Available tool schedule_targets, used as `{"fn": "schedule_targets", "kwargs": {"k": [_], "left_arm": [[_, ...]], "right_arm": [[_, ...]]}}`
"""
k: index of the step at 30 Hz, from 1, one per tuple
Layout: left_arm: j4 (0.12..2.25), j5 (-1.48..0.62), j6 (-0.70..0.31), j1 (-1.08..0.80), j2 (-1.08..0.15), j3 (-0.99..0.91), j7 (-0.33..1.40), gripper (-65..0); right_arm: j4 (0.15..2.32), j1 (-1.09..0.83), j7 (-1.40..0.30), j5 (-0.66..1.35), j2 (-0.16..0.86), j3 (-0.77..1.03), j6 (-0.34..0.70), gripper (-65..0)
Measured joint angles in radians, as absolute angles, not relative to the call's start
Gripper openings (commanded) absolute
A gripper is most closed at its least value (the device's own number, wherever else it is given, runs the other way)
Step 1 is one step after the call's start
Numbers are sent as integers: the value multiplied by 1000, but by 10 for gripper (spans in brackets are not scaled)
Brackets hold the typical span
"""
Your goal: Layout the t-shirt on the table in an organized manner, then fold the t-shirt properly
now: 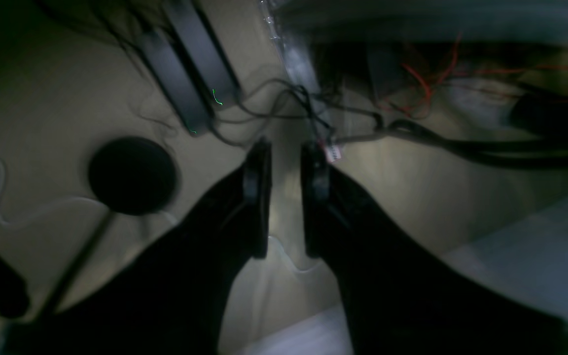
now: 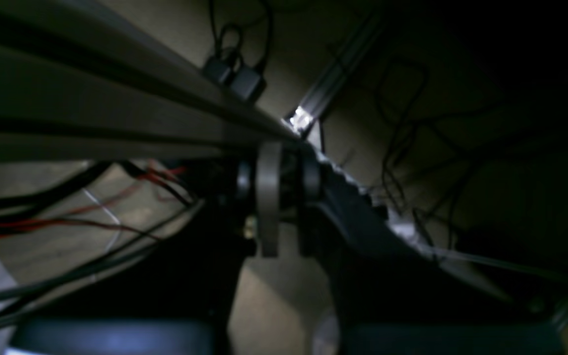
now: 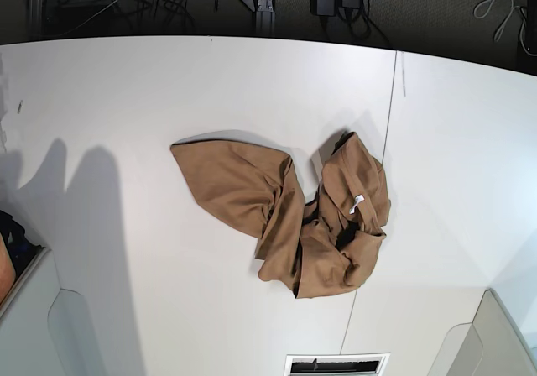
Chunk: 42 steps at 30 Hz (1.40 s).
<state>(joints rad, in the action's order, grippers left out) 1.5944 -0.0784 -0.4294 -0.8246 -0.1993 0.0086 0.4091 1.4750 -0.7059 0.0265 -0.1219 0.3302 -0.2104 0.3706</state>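
Observation:
The tan-brown t-shirt (image 3: 294, 216) lies crumpled in a heap at the middle of the white table (image 3: 126, 99), its small white tag (image 3: 358, 201) showing on the right part. Neither gripper appears in the base view. In the left wrist view my left gripper (image 1: 285, 153) points at the floor off the table, its dark fingers (image 1: 257, 197) a little apart with nothing between them. My right gripper (image 2: 289, 162) hangs beside a metal frame bar, fingers nearly together and holding nothing. No cloth shows in either wrist view.
A thin dark seam (image 3: 390, 116) runs down the table and under the right part of the shirt. Grey housings sit at the front corners (image 3: 50, 326) (image 3: 495, 342). Cables, black power strips (image 1: 190, 74) and a round black base (image 1: 132, 175) lie on the floor.

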Motion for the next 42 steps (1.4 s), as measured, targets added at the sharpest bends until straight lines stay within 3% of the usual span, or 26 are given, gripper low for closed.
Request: {"fn": "schedule_targets", "kwargs": {"k": [12, 15, 17, 18, 27, 32, 37, 42], "left_arm": [[2116, -250, -496, -904, -221, -190, 449, -506], [2161, -273, -491, -886, -263, -209, 441, -358], [2162, -291, -457, -855, -295, -208, 441, -283], [2162, -308, -436, -836, -309, -208, 441, -280], [2124, -407, -384, -589, -371, -202, 442, -281], [1999, -426, -377, -432, -374, -145, 446, -281], [1865, -428, -377, -299, -368, -75, 446, -280], [1819, -471, -378, -249, -366, -65, 458, -280]], "right_arm": [[1805, -726, 14, -81, 366, -211, 375, -593], [1827, -667, 11, -47, 361, -212, 377, -592], [1827, -615, -3, -35, 358, -212, 375, -592], [1826, -582, -10, -25, 358, -212, 374, -592], [1825, -278, -217, 36, 294, -212, 297, -454], [1765, -161, -229, -4, 210, -212, 250, -411], [1641, -71, -243, -52, 147, -212, 233, -304], [1582, -28, -240, -80, 116, -212, 231, -302]]}}
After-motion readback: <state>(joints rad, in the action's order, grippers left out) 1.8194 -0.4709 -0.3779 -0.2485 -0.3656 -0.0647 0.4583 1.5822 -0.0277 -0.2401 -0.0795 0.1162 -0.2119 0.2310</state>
